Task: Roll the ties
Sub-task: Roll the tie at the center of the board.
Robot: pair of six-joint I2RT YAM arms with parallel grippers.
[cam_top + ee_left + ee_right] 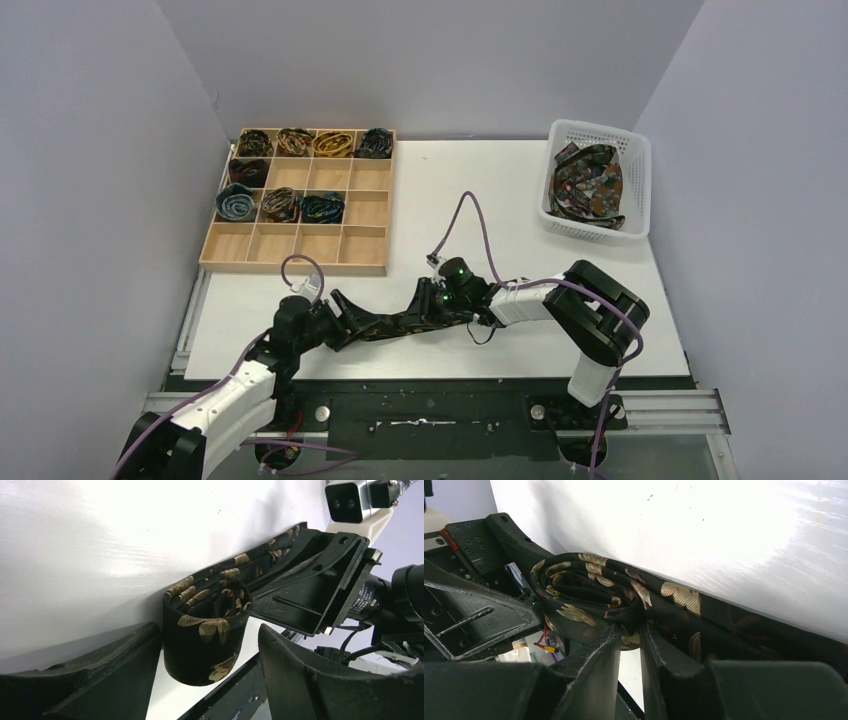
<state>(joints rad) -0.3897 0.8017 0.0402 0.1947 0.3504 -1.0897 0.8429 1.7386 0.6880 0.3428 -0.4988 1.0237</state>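
A black tie with gold print lies near the table's front edge between my two grippers. In the left wrist view its end is wound into a small upright coil. My left gripper is open with the coil between its fingers; there is a gap on the right side. My right gripper is shut on a fold of the same tie, pinching it at the fingertips. The tie's strip runs on along the table.
A wooden compartment tray at the back left holds several rolled ties. A white basket at the back right holds a heap of loose ties. A purple cable loops over the table behind the right gripper.
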